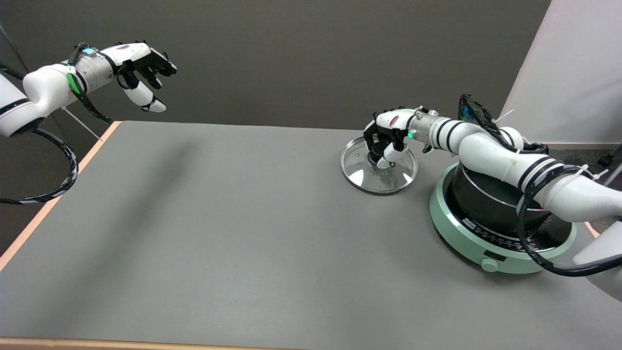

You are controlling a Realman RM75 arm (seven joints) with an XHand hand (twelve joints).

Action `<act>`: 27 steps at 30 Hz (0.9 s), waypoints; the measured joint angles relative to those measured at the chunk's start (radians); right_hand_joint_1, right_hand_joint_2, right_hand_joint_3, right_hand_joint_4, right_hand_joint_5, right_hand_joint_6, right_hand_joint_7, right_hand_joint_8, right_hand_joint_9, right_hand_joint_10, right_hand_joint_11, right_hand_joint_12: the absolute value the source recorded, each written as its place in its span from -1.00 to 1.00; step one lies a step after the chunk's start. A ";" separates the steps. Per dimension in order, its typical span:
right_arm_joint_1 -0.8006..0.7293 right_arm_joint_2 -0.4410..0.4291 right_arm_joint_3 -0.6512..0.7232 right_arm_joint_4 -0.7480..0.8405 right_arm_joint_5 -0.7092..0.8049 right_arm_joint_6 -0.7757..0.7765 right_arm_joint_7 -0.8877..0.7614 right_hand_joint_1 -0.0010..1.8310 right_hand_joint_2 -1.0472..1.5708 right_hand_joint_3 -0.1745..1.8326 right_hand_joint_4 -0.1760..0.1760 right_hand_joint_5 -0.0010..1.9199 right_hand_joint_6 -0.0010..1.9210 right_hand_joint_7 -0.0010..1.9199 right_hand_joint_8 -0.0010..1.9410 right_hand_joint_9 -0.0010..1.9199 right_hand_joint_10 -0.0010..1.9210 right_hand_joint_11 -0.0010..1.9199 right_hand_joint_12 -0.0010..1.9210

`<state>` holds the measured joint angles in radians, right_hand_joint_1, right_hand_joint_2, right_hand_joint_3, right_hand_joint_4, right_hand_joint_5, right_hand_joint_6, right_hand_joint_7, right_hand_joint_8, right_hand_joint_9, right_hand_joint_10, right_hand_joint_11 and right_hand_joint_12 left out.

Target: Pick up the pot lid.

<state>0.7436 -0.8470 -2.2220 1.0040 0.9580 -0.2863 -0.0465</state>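
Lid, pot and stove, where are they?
lid (362,176), head view, glass near its left rim
pot (478,204), head view, black side wall
stove (454,228), head view, green rim

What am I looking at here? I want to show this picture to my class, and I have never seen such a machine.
This is a robot with two white arms, each ending in a black-and-white hand. One camera above the table's near side looks down and across it. On the grey table lies a glass pot lid with a metal rim. Beside it stands a pale green cooker with a black pot on it. The right hand reaches in from the right, and its fingers curl down around the knob at the lid's middle. Whether the lid rests on the table or has left it cannot be told. The left hand hangs idle in the air.
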 measured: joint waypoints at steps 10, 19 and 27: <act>-0.009 0.002 0.002 0.015 0.010 0.007 -0.001 0.61 0.62 -0.55 0.78 -0.35 0.17 -0.21 0.42 -0.28 0.65 -0.62 0.66; -0.016 0.005 0.009 0.022 0.023 0.016 -0.001 0.62 0.54 -0.35 0.77 -0.40 0.29 -0.19 0.42 -0.26 0.68 -0.63 0.77; -0.022 0.007 0.018 0.025 0.035 0.030 -0.001 0.62 0.53 -0.29 0.75 -0.42 0.34 -0.21 0.46 -0.27 0.73 -0.63 0.78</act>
<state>0.7218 -0.8404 -2.2037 1.0295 0.9932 -0.2562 -0.0470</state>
